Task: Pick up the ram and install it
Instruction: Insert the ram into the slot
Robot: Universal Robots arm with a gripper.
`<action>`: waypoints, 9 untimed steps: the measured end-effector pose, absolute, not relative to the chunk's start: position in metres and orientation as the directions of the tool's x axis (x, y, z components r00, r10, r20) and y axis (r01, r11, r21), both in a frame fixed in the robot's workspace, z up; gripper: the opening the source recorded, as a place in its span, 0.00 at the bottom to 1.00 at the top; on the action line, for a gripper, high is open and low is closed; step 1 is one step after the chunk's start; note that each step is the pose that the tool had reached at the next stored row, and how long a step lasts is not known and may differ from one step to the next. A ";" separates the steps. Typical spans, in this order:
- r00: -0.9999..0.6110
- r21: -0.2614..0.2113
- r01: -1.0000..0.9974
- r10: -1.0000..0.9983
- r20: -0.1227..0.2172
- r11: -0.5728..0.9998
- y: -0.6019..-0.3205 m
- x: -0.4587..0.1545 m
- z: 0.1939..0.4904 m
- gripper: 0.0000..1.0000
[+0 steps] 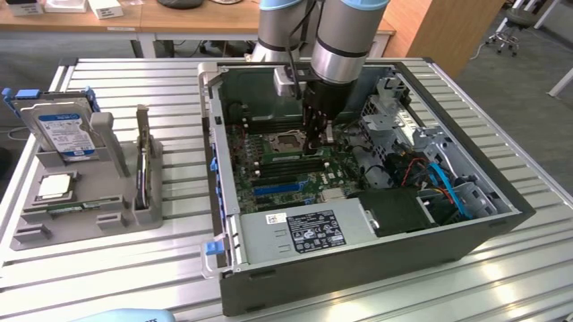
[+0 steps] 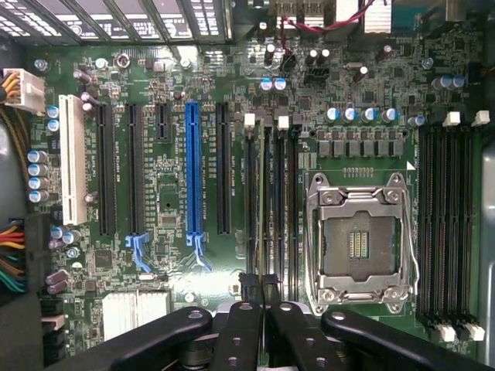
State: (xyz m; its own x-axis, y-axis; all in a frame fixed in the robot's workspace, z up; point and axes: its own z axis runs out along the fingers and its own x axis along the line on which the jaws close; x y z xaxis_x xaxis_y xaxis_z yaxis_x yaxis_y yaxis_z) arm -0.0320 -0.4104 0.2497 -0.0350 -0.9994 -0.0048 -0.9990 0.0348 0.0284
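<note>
Open computer case (image 1: pixel 358 268) lies on its side on the slatted desk (image 1: pixel 501 282), apparently so the arm can reach straight down. The claw (image 2: pixel 259 282), pinched narrow, hangs over the memory slots (image 2: pixel 271 201); whether it grips anything cannot be told. Well away from it, a green ram (image 1: pixel 76 207) lies in the parts tray (image 1: pixel 27 235). The power supply label (image 1: pixel 309 231) near the claw is unreadable.

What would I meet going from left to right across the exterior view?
Hard drive → blue corner latch → robot's hand → blue cables.
</note>
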 end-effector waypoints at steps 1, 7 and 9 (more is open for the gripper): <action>-0.035 0.034 -0.999 -0.999 -0.005 0.035 -0.410 -0.031 0.250 0.11; -0.034 0.038 -0.999 -0.999 -0.004 0.034 -0.410 -0.031 0.250 0.11; -0.034 0.038 -0.999 -0.999 -0.004 0.034 -0.410 -0.031 0.250 0.11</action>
